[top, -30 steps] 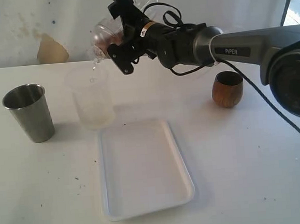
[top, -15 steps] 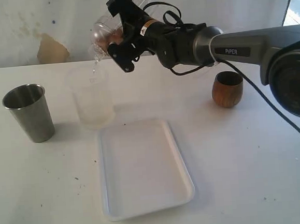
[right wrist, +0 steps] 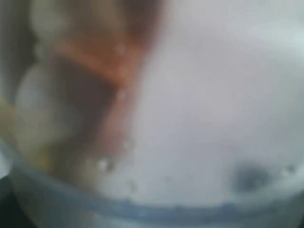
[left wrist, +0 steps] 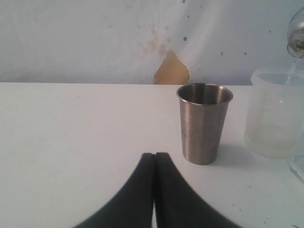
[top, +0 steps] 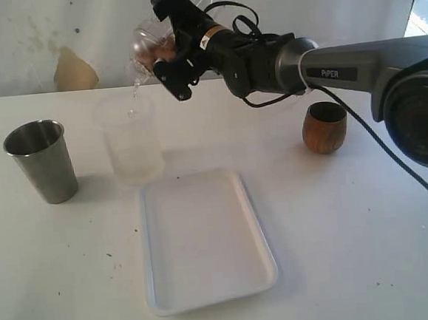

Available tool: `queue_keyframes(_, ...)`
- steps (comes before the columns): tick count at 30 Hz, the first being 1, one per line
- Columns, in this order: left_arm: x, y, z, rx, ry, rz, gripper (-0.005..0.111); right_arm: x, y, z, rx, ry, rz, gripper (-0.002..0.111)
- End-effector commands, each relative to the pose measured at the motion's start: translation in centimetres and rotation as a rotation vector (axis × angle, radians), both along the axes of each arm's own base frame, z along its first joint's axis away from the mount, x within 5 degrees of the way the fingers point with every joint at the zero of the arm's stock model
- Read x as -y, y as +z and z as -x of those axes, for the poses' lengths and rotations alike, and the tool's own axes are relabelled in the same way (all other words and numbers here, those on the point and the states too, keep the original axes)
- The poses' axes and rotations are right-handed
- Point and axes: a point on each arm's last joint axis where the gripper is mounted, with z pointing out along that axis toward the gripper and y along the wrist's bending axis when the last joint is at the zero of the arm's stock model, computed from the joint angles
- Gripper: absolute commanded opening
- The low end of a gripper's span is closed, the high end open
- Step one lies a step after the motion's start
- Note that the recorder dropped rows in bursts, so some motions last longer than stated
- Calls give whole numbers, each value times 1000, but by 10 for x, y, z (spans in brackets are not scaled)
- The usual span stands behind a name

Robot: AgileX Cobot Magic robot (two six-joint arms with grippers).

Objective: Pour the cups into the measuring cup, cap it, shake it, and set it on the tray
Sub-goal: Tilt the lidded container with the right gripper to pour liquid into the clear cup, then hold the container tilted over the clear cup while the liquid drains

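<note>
The white tray (top: 206, 242) lies in the middle of the surface (top: 368, 229), its far rim just beside the cloudy container (top: 132, 140) and apart from it. The near right part of the surface is open. The steel tumbler (top: 42, 160) stands upright near the left edge, well apart from the tray. The wooden cup (top: 324, 127) stands upright on the right, under the right arm. The right arm's fingers (top: 176, 59) reach across the middle and are spread wide around a clear cup (top: 144, 47). They hold it tilted in the air, its mouth over the cloudy container, and a thin stream falls in. The right wrist view is a blur of clear plastic. The left arm's fingers (left wrist: 156, 159) are pressed together and hold nothing. They sit well above the surface, some way back from the tumbler.
</note>
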Motion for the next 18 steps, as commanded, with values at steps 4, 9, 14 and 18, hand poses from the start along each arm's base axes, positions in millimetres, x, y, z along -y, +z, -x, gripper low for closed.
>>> queue_keyframes(4, 0, 0, 0, 12, -4, 7, 0, 4, 19, -1, 127, -13, -16, 0)
queue_keyframes(9, 0, 0, 0, 12, -4, 7, 0, 4, 22, 0, 154, -12, -26, 0)
queue_keyframes(14, 0, 0, 0, 12, -4, 7, 0, 4, 22, 0, 158, -13, -27, 0)
queue_keyframes(18, 0, 0, 0, 12, -4, 7, 0, 2, 22, 1, 158, -9, -28, 0)
